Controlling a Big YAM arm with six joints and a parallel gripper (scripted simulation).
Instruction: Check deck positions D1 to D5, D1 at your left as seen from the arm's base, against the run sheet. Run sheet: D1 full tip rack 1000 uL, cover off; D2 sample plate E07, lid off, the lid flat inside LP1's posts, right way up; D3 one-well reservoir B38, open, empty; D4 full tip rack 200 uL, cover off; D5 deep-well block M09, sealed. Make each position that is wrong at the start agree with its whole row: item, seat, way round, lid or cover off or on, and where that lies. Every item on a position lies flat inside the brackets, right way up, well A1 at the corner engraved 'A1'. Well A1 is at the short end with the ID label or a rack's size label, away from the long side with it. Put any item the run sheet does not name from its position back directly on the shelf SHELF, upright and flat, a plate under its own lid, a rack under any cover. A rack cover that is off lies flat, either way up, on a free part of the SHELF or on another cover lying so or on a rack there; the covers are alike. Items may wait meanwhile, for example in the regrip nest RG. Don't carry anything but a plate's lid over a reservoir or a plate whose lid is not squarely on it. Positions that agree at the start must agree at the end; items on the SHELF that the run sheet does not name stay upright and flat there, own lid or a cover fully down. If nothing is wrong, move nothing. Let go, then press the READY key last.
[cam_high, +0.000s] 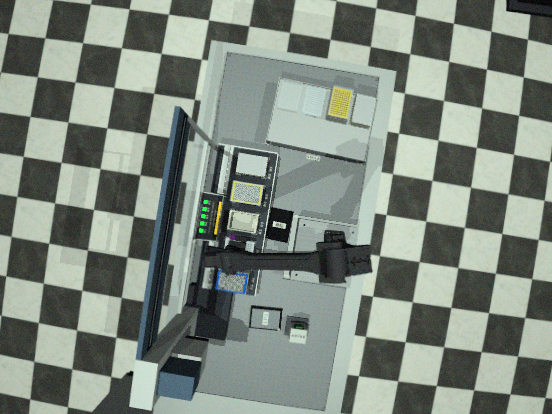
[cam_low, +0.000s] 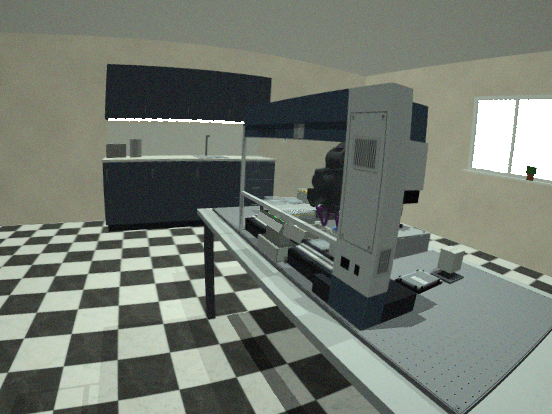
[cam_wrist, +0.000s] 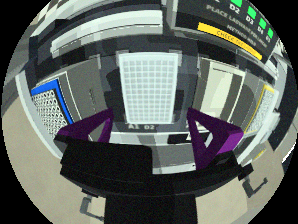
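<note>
My gripper (cam_wrist: 150, 111) is open, its purple fingers standing on either side of a white gridded plate (cam_wrist: 148, 91) on deck position D2, just short of its near end; nothing is between them. In the top view the gripper (cam_high: 233, 245) is over D2, and the arm hides the plate. The blue-framed tip rack (cam_high: 231, 281) is on D1, the cream reservoir (cam_high: 243, 221) on D3, the yellow-framed tip rack (cam_high: 247, 193) on D4 and a pale block (cam_high: 251, 164) on D5. The black lid park LP1 (cam_high: 280, 225) is beside D3. In the side view the purple fingers (cam_low: 327, 216) show behind the machine housing.
The shelf (cam_high: 322, 116) at the far end holds several items, among them a yellow rack (cam_high: 341, 102). A dark nest (cam_high: 266, 317) and the READY key (cam_high: 298, 327) lie past D1. The status panel with green lights (cam_high: 205, 220) and the gantry frame (cam_high: 165, 235) border the deck.
</note>
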